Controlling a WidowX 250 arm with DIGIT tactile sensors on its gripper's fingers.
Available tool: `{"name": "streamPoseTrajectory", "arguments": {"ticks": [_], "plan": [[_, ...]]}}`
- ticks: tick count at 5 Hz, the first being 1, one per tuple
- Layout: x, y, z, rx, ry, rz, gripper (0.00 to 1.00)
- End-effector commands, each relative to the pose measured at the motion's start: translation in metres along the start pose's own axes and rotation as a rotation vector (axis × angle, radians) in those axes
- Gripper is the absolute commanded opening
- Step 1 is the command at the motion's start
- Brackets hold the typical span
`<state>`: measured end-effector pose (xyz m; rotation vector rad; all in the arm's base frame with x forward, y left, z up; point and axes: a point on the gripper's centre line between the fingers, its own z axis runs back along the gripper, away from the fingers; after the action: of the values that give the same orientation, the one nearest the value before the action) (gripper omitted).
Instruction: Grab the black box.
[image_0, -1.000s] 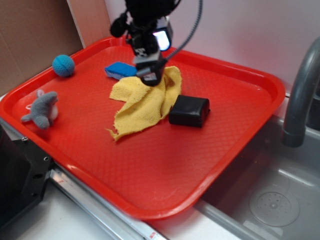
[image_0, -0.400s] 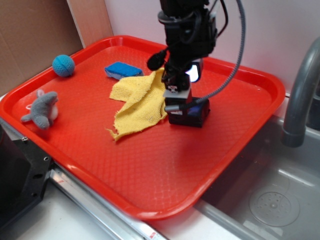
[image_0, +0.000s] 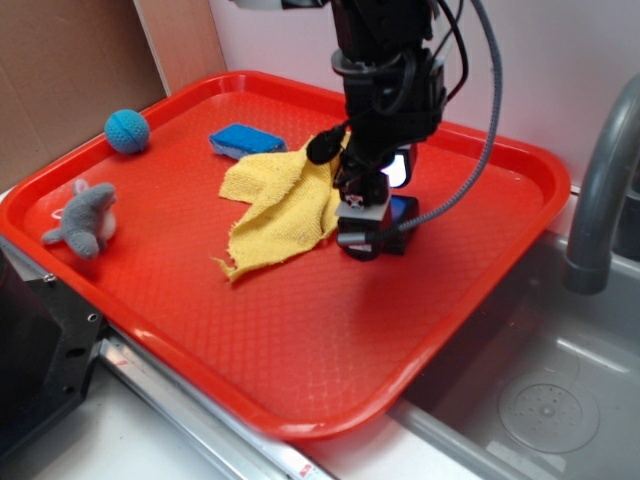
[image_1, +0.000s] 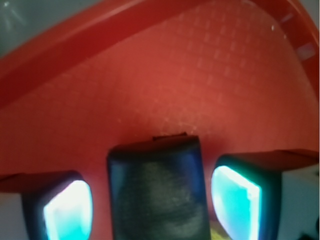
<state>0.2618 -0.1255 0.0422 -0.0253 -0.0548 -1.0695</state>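
Now gripper (image_1: 155, 200) low over the box (image_1: 156, 192), on the tray (image_0: 300, 330) just beside the yellow cloth (image_0: 280, 200). Jaws spread, straddling it, gaps both sides. Approach done; closing and lifting remain.

The black box (image_1: 156, 192), glossy with rounded corners, lies flat on the red tray (image_0: 300, 340), just beside the yellow cloth (image_0: 275, 205).

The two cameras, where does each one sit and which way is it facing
Exterior: off the red tray's near corner, raised, facing the back wall; shows the arm and gripper lowered over the black box.
Wrist: on the gripper, looking down past both fingers; the black box sits between them, gaps either side.
Shared: gripper, box, tray.
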Motion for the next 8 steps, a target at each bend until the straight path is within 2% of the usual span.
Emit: {"name": "streamPoseTrajectory", "arguments": {"ticks": [1,3,4,5,6,7,8], "plan": [[0.005,-0.003,-0.007,0.061,0.040,-0.002,1.00],[0.005,-0.008,-0.024,0.067,0.091,-0.006,1.00],[0.003,-0.009,-0.023,0.078,0.103,0.032,0.16],[-0.005,-0.008,0.004,0.129,0.100,0.136,0.00],[-0.015,-0.010,0.039,0.118,0.091,0.274,0.00],[-0.033,-0.016,0.085,0.088,0.098,0.524,0.00],[-0.064,-0.028,0.122,0.026,0.084,0.777,0.00]]}}
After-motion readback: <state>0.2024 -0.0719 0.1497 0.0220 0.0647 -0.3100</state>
